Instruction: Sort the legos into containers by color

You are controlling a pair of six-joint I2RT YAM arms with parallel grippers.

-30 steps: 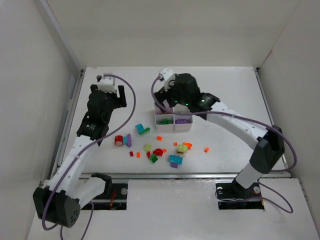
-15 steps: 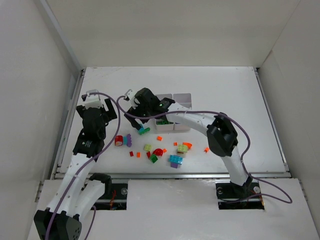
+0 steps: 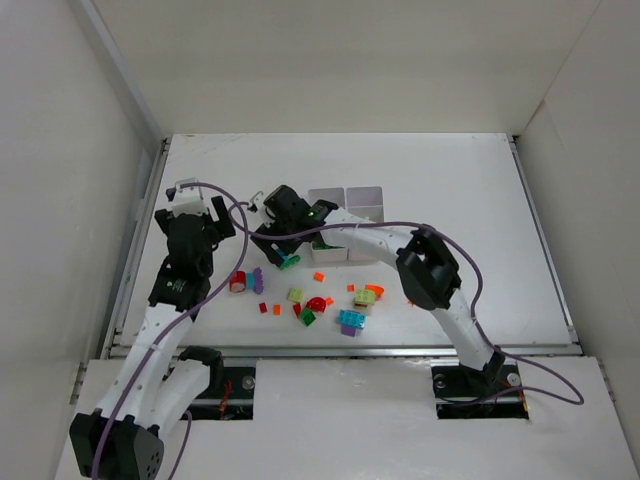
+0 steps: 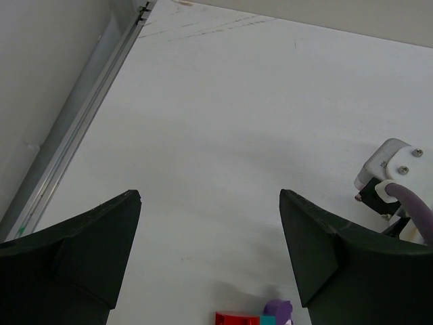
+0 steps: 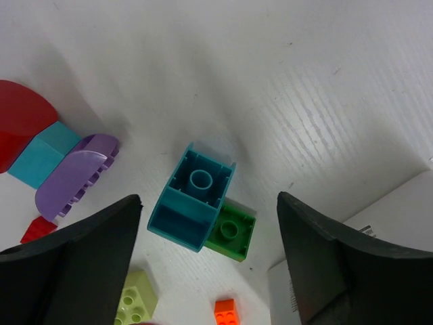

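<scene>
A cyan lego joined to a green one lies upside down on the table, just left of the containers, a white divided tray. My right gripper hovers open directly above this pair, one finger on each side, not touching it. Further left lies a red, cyan and purple cluster. My left gripper stands open and empty over bare table, with the red piece and the purple piece at the bottom edge of its view. In the top view it is at the left.
Loose legos lie near the front: yellow-green, red, green, cyan and small orange bits. My right arm crosses over the tray's front half. A metal rail runs along the left wall.
My right arm swung from over the tray leftward and down to the cyan-green pair, its jaws narrowing slightly. The left arm drew back to the left and opened wider.
</scene>
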